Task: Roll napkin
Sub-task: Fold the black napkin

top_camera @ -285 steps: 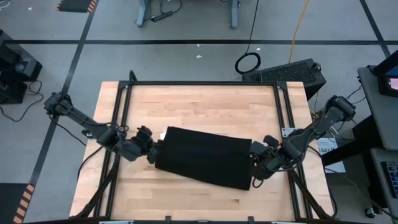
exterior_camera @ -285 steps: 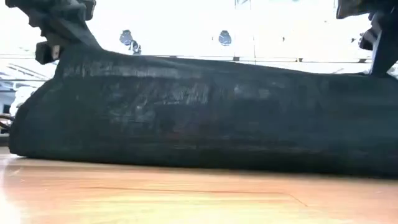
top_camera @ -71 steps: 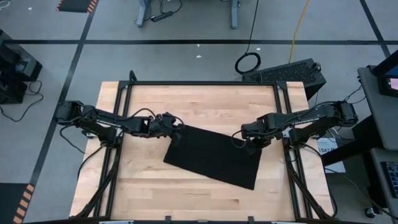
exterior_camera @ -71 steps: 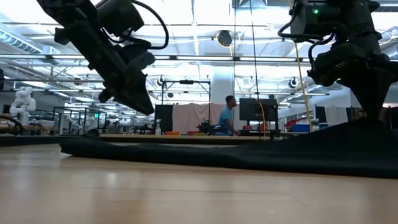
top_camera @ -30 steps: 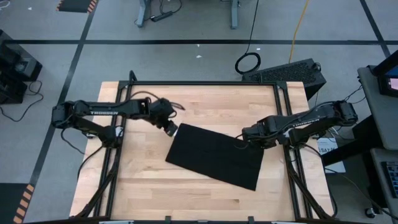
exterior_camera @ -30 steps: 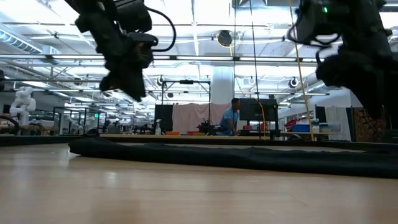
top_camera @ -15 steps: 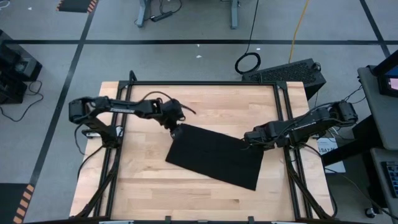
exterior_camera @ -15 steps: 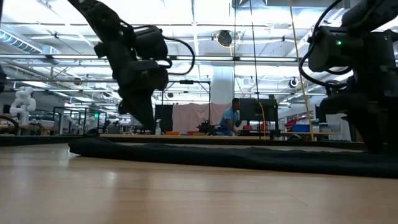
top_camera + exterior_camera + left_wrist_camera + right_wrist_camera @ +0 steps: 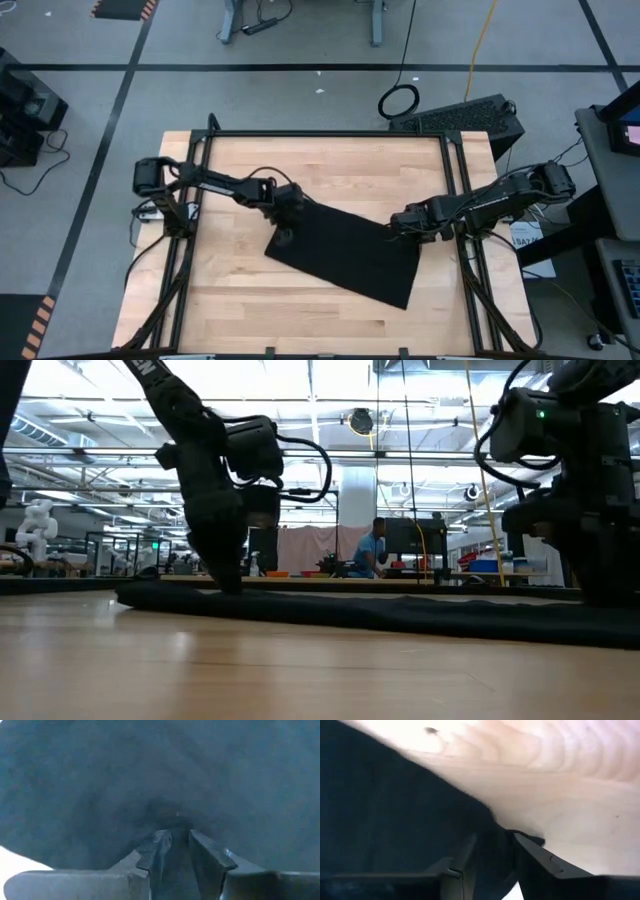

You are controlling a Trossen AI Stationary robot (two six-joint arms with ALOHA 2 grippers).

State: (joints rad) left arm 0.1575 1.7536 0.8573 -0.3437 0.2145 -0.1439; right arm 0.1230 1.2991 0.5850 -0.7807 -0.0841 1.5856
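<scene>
Napkin flat at surface centre. Left claw pinches its left-hand corner; right claw pinches its far right-hand corner.

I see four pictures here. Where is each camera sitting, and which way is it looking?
High view: above the table, looking straight down on the wooden table, the flat black napkin and both arms.
Low view: at tabletop height, looking level across the napkin into the room; both arms come down from above.
Left wrist view: on the left arm, facing the cloth past the left gripper.
Right wrist view: on the right arm, at the napkin's edge past the right gripper.
Shared: all four show the napkin.
</scene>
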